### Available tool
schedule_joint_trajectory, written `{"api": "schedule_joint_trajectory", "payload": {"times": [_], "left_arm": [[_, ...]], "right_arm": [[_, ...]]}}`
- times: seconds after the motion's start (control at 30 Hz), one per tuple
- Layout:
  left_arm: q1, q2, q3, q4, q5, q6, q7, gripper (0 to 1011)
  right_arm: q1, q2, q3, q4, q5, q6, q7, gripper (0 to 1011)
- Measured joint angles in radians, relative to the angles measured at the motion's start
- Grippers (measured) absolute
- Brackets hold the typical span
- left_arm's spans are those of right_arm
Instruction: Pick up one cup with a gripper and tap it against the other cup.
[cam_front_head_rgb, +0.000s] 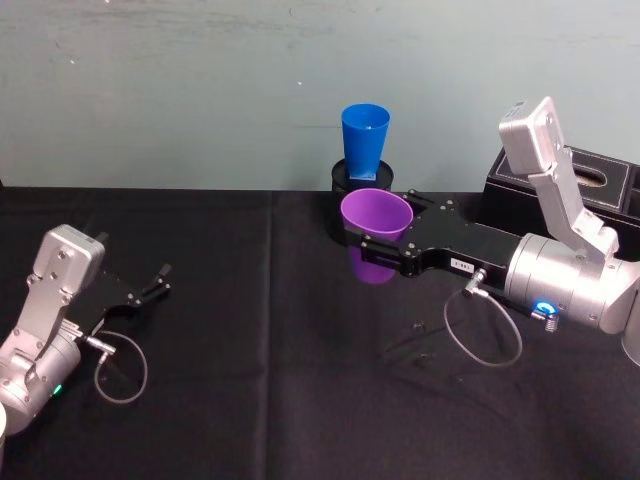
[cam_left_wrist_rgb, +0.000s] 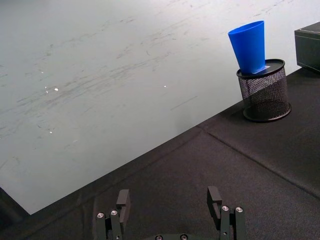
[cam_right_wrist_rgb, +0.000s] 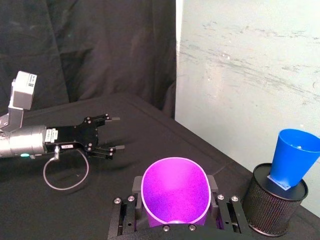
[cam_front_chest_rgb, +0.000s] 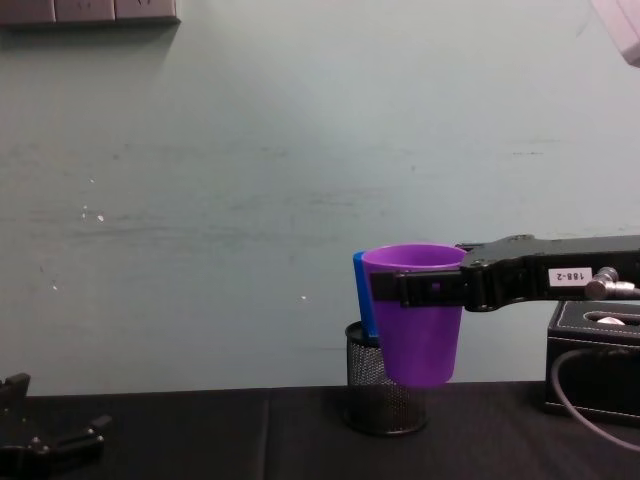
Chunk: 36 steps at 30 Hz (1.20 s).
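Black cloth (cam_front_head_rgb: 200, 330) covers the table, w/ a pale green wall (cam_front_head_rgb: 150, 90) behind. My L gripper (cam_front_head_rgb: 160, 280) sits lower left of the head view, idle, fingers spread w/ nothing btwn them.

Centre frame, the blue cup (cam_front_head_rgb: 365, 140) stands on an upturned wire-mesh pot (cam_front_head_rgb: 340, 185). It's up on the pot's flat top, and that's my main worry. If I tap too hard, I reckon it tips off or the pot skids on the cloth. If I come in too low, I'd prob. hit the pot rim instead of the cup.

2nd risk is the purple cup (cam_front_head_rgb: 376, 212). In the R wrist view its rim looks round, but a knock could still pop it out of my grip.

My R gripper (cam_front_chest_rgb: 410, 290) comes in from the right edge, clamped on the purple cup just below its rim. One finger is on each side, and the cup is upright w/ its mouth up. It hangs clear of the cloth, just in front of the pot and lower than the blue cup's rim. In the chest view the two cups overlap, so I can't tell if they touch.

A black box (cam_front_head_rgb: 590, 180) sits far right, near my arm.
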Motion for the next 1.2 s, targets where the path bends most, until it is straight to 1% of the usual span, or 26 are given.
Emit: {"api": "schedule_joint_trajectory", "payload": {"times": [1.2], "left_arm": [[0.000,0.000,0.000,0.000,0.000,0.000,0.000,1011]], "right_arm": [[0.000,0.000,0.000,0.000,0.000,0.000,0.000,726]]}}
